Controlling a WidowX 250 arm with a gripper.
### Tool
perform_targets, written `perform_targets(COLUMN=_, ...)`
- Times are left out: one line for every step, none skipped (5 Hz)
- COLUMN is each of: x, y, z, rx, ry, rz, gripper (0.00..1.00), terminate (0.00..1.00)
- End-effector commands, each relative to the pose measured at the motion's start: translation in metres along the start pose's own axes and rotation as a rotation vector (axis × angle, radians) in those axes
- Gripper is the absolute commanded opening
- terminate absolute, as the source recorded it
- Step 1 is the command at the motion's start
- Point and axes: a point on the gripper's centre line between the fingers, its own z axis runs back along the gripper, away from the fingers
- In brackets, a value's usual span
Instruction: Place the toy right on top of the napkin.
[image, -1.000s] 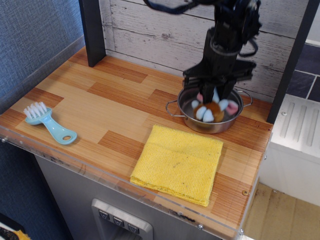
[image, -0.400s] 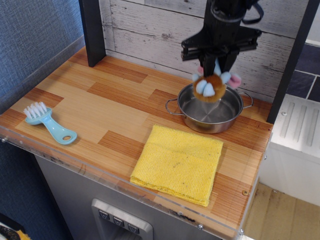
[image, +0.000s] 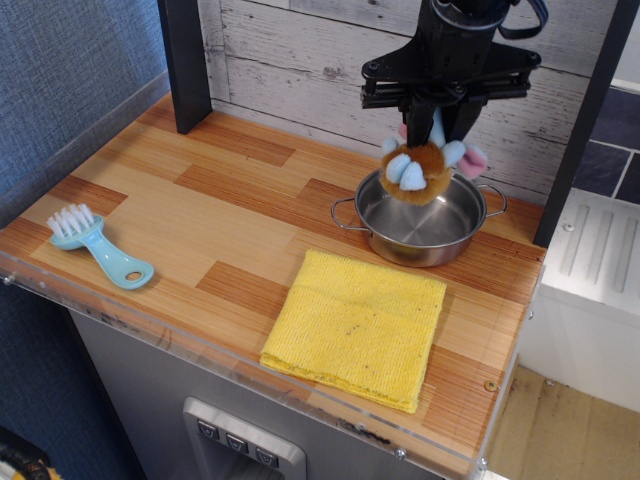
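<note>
The steel pot (image: 420, 225) at the back right of the wooden counter (image: 200, 220) shows only bare metal inside, and the toy (image: 425, 165) hangs in the air just above it, well apart from the yellow napkin (image: 357, 325) lying flat in front of the pot. The toy hangs with its brown body and pale blue paws downward and a pink ear out to the right. The arm comes down from above at a slant, and the gripper (image: 438, 125) has its 2 fingers closed on the toy's top.
</note>
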Motion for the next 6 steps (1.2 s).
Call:
perform_targets(x=-0.028, y=0.029, z=0.025, rx=-0.001, ry=-0.023, rz=-0.034, gripper=0.0, terminate=0.0)
perform_targets(x=-0.045, y=0.043, z=0.017, rx=0.004, ry=0.008, rz=-0.041, gripper=0.0, terminate=0.0)
perform_targets(x=-0.058, y=0.044, z=0.008, rx=-0.014, ry=0.042, rz=-0.072, gripper=0.0, terminate=0.0)
perform_targets(x=-0.071, y=0.044, z=-0.001, rx=-0.014, ry=0.079, rz=-0.097, gripper=0.0, terminate=0.0)
perform_targets(x=-0.082, y=0.041, z=-0.012, rx=-0.014, ry=0.122, rz=-0.122, gripper=0.0, terminate=0.0)
perform_targets(x=-0.088, y=0.041, z=-0.02, rx=0.001, ry=0.147, rz=-0.13, gripper=0.0, terminate=0.0)
